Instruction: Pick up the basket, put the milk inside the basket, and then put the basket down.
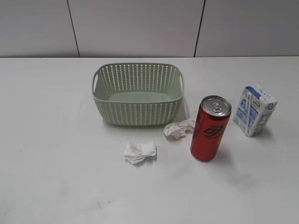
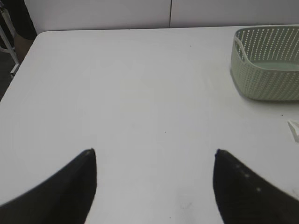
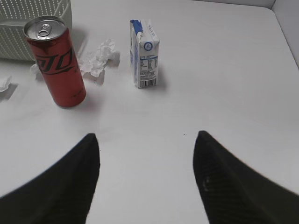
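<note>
The basket (image 1: 138, 94) sits upright on the white table (image 1: 56, 163), toward the back and a little left of the middle, with nothing inside it. The milk (image 1: 254, 110) stands upright on the table well to the right of the basket, its blue print and straw facing the front. Between them, nearer the front, a tall red can (image 1: 210, 128) stands upright, apart from both. A crumpled tissue (image 1: 179, 128) lies just beside the basket's front right corner and close to the can, and a second crumpled tissue (image 1: 139, 151) lies further forward, in front of the basket. Neither arm shows in the exterior view. In the left wrist view the left tool (image 2: 155, 151) is released, its two dark fingers spread wide over bare table with nothing between them; the basket is off to its upper right, well apart. In the right wrist view the right tool (image 3: 146, 135) is likewise released and holds nothing, hanging over bare table, with the milk ahead of it, the can to the left of the milk and a tissue between the two.
</note>
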Robot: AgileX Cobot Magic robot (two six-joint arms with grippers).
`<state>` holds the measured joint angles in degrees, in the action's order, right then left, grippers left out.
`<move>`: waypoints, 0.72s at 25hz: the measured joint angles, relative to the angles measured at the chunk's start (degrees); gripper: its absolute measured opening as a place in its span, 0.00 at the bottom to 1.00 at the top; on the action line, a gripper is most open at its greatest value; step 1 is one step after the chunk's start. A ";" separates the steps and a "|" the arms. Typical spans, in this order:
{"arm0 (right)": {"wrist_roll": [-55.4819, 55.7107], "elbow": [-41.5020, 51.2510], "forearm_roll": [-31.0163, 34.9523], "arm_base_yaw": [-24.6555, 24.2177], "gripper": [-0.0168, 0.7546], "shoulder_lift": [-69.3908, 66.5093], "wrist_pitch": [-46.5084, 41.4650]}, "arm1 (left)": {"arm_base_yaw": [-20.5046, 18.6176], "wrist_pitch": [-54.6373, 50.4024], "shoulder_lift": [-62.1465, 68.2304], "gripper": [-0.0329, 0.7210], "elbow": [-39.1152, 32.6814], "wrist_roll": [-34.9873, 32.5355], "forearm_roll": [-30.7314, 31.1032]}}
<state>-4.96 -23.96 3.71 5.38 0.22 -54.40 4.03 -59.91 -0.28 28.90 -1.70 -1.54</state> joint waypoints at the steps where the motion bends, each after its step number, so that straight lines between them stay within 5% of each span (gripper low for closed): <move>1: 0.00 0.00 0.00 0.00 0.67 0.00 0.00 | 0.00 0.00 0.00 0.82 0.00 0.00 0.00; 18: 0.19 0.00 0.00 0.00 0.67 0.00 0.00 | 0.00 0.00 0.00 0.82 0.00 0.00 0.00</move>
<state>-4.78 -23.96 3.71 5.38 0.22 -54.40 4.03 -59.91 -0.28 28.90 -1.70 -1.54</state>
